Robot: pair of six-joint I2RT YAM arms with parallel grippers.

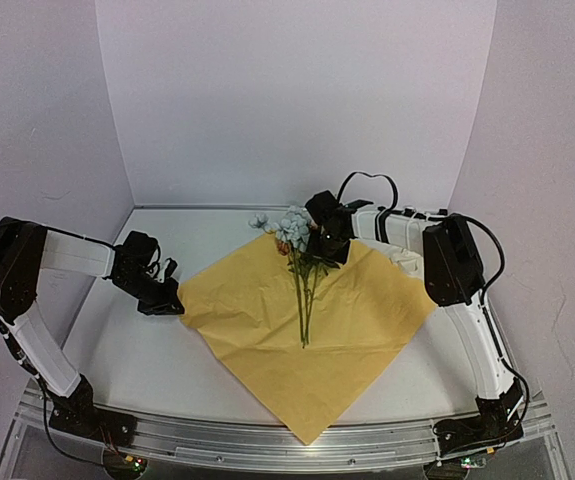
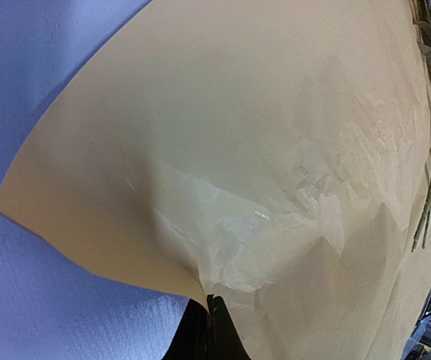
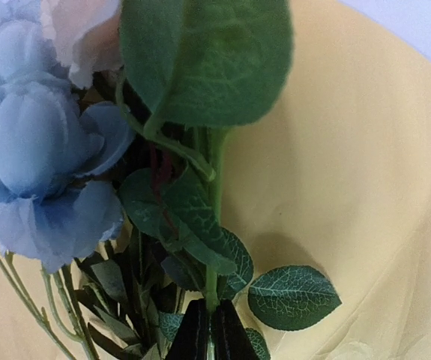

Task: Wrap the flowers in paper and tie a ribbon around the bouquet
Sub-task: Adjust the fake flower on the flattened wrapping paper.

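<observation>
The flowers (image 1: pixel 301 272) are lying on the far half of the paper (image 1: pixel 257 330). They are a thin bunch of pale blue and white blooms, dark leaves and long green stems, and the paper is lying as a crinkly yellow diamond on the desk (image 1: pixel 127 350). Their long axis is running from the paper's far corner, where the blooms are pointing, back to its middle, where the stem tips are resting. I am pinching a stem just below the blooms with my right claw (image 1: pixel 329 246), and I am nipping the paper's left corner with my left claw (image 1: pixel 170 303).
</observation>
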